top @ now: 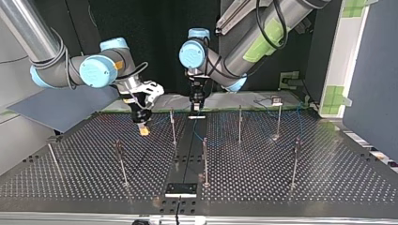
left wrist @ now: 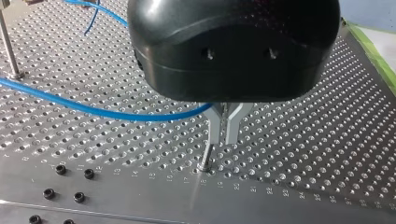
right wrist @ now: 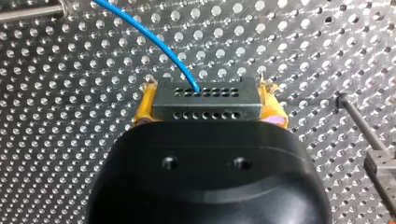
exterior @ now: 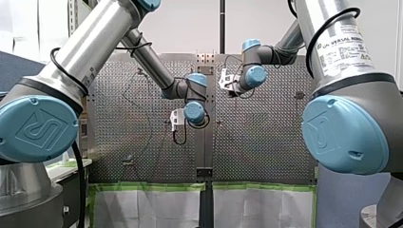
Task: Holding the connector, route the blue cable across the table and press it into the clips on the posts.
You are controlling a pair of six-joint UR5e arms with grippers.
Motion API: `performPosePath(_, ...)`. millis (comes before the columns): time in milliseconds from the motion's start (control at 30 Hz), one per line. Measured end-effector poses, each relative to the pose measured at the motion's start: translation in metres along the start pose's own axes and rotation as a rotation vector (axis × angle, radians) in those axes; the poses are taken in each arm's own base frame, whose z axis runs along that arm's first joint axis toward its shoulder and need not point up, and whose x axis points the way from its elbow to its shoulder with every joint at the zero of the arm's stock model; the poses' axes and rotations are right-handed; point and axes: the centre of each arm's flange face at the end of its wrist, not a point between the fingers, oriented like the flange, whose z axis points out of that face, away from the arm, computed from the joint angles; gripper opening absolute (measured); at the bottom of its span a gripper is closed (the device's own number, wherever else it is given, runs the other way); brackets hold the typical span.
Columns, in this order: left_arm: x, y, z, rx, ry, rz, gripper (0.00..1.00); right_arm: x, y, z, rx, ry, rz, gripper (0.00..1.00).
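Connector [right wrist: 205,105] sits clamped in my right hand [right wrist: 208,93]; my left hand [left wrist: 223,139], pointing down, pinches blue cable [left wrist: 93,110].

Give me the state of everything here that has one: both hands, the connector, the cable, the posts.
right hand, shut on the connector
connector, held above the perforated table
left hand, shut on the blue cable
blue cable, one end in the connector, loose, running to the left hand
posts, upright

Silver arms [exterior: 95,42] w/ blue caps [exterior: 38,128]
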Motion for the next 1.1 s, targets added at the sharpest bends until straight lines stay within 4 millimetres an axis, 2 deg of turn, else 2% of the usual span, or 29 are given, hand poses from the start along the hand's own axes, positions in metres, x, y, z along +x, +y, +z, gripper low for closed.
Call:
performPosePath(500, 0.000, 0.000, 0.000, 0.000, 0.000, 0.000, 0.08, -0.006, 0.005, -0.002, -0.008, -0.007, 0.001, 0.00)
performPosePath(1100, 0.000, 0.000, 0.000, 0.000, 0.000, 0.000, 0.08, -0.037, 0.010, -0.013, -0.018, -0.058, -0.002, 0.00)
